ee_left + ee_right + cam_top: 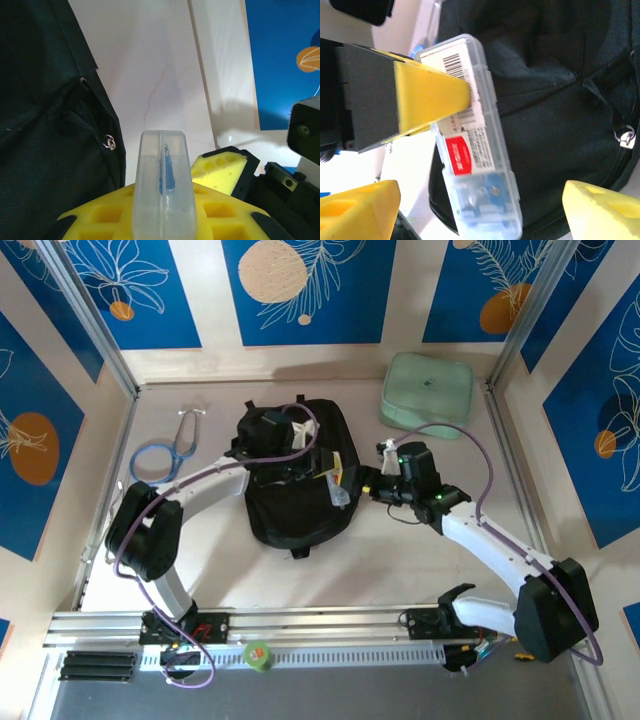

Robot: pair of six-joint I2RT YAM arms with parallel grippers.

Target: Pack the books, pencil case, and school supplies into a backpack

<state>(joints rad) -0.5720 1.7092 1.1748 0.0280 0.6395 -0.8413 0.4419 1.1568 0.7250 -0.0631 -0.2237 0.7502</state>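
Observation:
The black backpack lies flat mid-table, and its dark fabric shows in the left wrist view and the right wrist view. My left gripper is shut on the pencil case, a translucent case held edge-on between the yellow pads. In the right wrist view the pencil case shows its barcode label, a red patch and blue parts. My right gripper is open, with the case's lower end between its fingers, apart from both. The books are hidden.
A mint-green padded pouch lies at the back right. A blue stethoscope lies left of the backpack. A green tape roll sits on the front rail. Blue-patterned panels wall in the table on three sides.

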